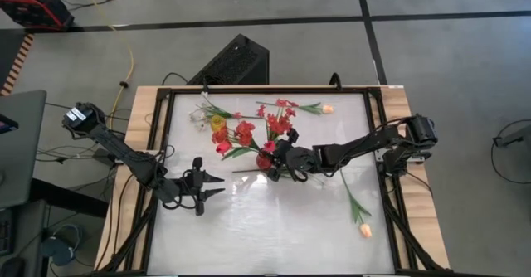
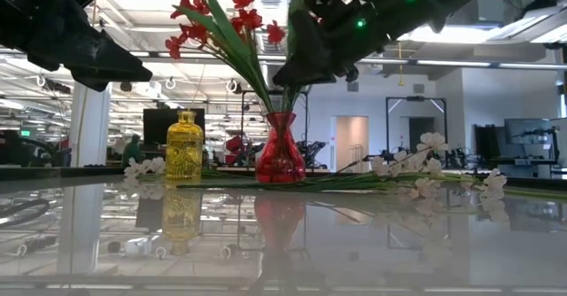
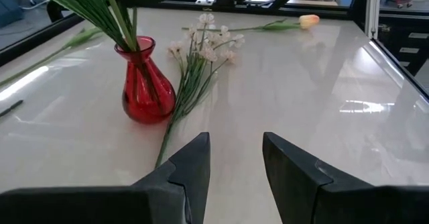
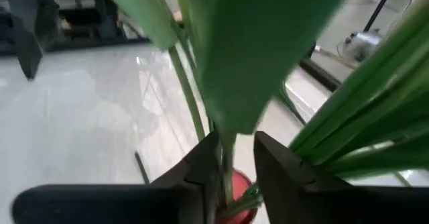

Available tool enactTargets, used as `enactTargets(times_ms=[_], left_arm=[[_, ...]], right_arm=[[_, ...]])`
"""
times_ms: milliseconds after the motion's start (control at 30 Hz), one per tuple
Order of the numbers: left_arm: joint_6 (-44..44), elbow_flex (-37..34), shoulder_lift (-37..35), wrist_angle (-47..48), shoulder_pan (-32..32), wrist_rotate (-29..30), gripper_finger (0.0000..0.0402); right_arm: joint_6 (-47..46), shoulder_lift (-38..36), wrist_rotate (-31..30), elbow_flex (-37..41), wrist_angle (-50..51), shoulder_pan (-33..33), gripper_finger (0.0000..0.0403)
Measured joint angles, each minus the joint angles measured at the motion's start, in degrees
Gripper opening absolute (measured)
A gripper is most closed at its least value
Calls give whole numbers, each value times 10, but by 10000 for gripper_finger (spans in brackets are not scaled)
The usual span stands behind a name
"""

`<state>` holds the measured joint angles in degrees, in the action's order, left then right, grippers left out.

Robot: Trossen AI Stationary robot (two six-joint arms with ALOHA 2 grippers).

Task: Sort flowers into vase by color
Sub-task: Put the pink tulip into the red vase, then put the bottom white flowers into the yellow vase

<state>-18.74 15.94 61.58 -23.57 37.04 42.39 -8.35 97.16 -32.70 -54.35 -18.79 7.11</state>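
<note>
A red vase [image 1: 264, 162] stands mid-table with red flowers [image 1: 278, 123] and green stems in it. My right gripper [image 4: 237, 167] hovers just above the vase's mouth [image 4: 236, 184], open. A green stem [image 4: 228, 158] with a broad leaf runs up between its fingers, and the stem's foot stands in the vase. My left gripper [image 3: 236, 163] waits open near the table's left side, nothing between its fingers, pointing toward the vase [image 3: 145, 90]. A white spray [image 3: 201, 49] lies flat on the table beside the vase. My right gripper has the green stem [image 4: 228, 158] between its parted fingers, coming at it slanting down from the table's right. The gap is wider than the stem. The stem runs close along one finger [image 4: 204, 167]; whether it touches, I cannot tell.
A yellow vase [image 1: 218, 124] stands left of the red one, toward the far edge. Another white spray [image 1: 202, 111] and a peach tulip [image 1: 327, 109] lie by the far edge. A second peach tulip [image 1: 364, 230] lies near the right front. The near half of the table is otherwise bare.
</note>
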Motion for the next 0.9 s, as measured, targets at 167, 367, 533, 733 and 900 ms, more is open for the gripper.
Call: enactTargets(times_ms=[167,367,533,733,900], left_arm=[[0,0,0,-2,0,0,125],[4,0,0,-3,0,0,125],[7,0,0,-4,0,0,125],[7,0,0,-4,0,-12,125],[7,0,0,-4,0,-15,125]], right_arm=[[-23,-1,17,-58,132,0,171],[-61,-2,33,-137,323,0,211],[-72,-2,63,-191,432,4,228],[-97,-2,150,-255,550,4,230],[-143,-2,235,-291,666,7,230]])
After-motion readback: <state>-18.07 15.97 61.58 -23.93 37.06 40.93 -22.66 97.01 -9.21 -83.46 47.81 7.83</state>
